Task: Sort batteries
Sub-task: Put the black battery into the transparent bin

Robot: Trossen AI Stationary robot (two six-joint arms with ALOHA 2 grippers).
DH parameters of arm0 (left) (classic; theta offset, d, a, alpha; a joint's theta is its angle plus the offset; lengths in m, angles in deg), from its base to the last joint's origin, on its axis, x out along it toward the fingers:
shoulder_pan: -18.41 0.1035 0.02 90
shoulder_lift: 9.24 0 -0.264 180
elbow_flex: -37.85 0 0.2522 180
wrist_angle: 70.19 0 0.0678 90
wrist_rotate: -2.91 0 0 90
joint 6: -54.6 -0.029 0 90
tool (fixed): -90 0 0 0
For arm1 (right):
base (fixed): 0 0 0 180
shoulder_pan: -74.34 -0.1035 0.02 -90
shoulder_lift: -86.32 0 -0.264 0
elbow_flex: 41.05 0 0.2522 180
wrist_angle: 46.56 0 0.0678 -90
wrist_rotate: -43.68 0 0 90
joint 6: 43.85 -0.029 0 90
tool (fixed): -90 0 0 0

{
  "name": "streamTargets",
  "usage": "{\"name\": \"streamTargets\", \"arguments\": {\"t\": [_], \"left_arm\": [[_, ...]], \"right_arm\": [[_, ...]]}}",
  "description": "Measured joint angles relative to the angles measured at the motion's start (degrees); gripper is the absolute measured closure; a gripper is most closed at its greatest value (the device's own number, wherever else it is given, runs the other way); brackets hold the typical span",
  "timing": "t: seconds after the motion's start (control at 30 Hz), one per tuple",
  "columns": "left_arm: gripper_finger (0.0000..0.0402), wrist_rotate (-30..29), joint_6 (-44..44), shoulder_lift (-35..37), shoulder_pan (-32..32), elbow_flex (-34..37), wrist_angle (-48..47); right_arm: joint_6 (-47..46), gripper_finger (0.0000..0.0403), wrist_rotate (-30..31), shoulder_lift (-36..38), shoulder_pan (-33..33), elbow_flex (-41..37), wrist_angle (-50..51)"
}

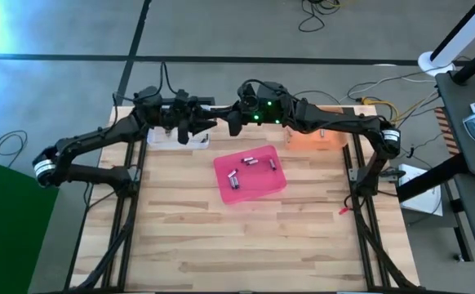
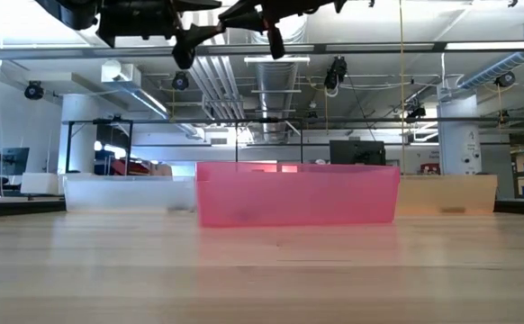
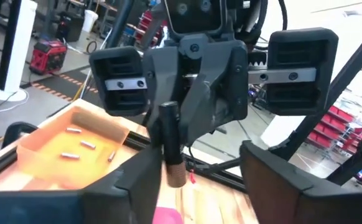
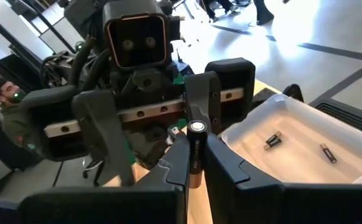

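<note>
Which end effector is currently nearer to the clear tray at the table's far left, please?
Left. The left end effector hangs just above the clear tray; the right end effector is farther right, above the pink tray's far edge.

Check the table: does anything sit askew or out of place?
The pink tray lies twisted against the table edges, unlike the squarer white tray and orange tray behind it. One battery is up in the air, clamped in the right gripper, facing the left gripper's open jaws.

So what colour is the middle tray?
Pink, translucent; clearest in the high view.
</note>
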Motion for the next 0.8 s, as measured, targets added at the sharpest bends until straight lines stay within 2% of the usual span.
{"name": "streamTargets", "arguments": {"t": [0.3,0.4,0.8], "left_arm": [[0.0317,0.49,0.83,-0.7,0.35,0.0,-1.3],[0.0341,1.19,0.83,-0.7,0.28,0.0,-0.93],[0.0326,1.25,-2.16,-0.68,0.3,0.04,-1.45]], "right_arm": [[-1.84,0.0381,-1.08,0.39,-0.57,0.0,0.67],[-1.84,0.0381,-1.08,0.38,-0.75,0.0,0.66],[-1.51,0.0381,0.43,0.42,-1.15,-0.01,1.56]]}}
